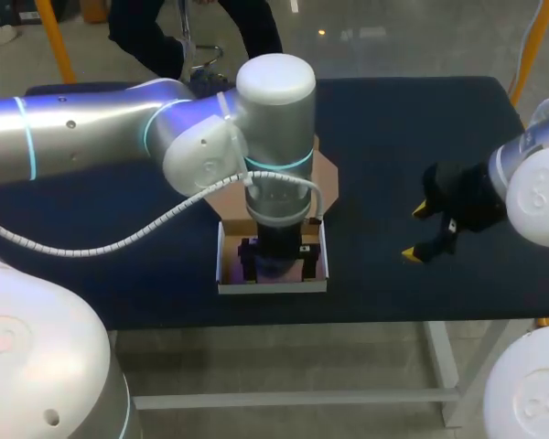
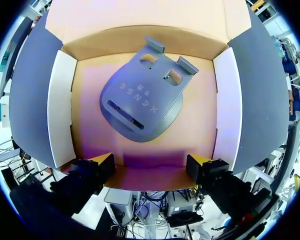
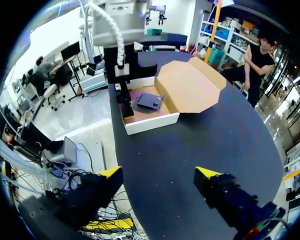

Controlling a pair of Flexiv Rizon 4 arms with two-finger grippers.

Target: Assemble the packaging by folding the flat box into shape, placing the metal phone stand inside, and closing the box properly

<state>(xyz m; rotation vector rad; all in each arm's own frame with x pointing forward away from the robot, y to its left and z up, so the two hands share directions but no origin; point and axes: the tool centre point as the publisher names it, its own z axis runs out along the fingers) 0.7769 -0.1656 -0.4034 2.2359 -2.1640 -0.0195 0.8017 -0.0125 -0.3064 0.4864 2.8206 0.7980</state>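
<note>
Head view is showing one box (image 1: 222, 262) sitting open near the front edge of the dark table (image 1: 384, 128). Its single brown lid flap (image 1: 328, 176) is lying back flat on the table behind it. The left arm (image 1: 110, 128) is reaching in over the box, and the left gripper (image 1: 273, 258) is hanging straight down into it, hiding most of the inside from this camera.

Left wrist view is looking down into the box (image 2: 60, 107). Two white side walls are standing upright, one on each side, and the lid flap (image 2: 135, 12) is stretching away at the far end. One grey metal phone stand (image 2: 140, 100) is lying flat on the brown floor, ahead of the left gripper (image 2: 151, 167) and apart from its fingers, with its forked end pointing toward the lid's hinge. The two yellow-tipped fingers are standing spread wide at the near end of the box, gripping nothing.

Right wrist view is facing the box (image 3: 150, 123) from across the table (image 3: 190, 150) — the phone stand (image 3: 150, 101) is showing inside it, with the lid flap (image 3: 187, 87) beyond. The right gripper (image 3: 159, 175) is hanging over bare table, well apart from the box, its two fingers spread and holding nothing. The head view is showing the same right gripper (image 1: 419, 230), with both yellow tips apart.
</note>
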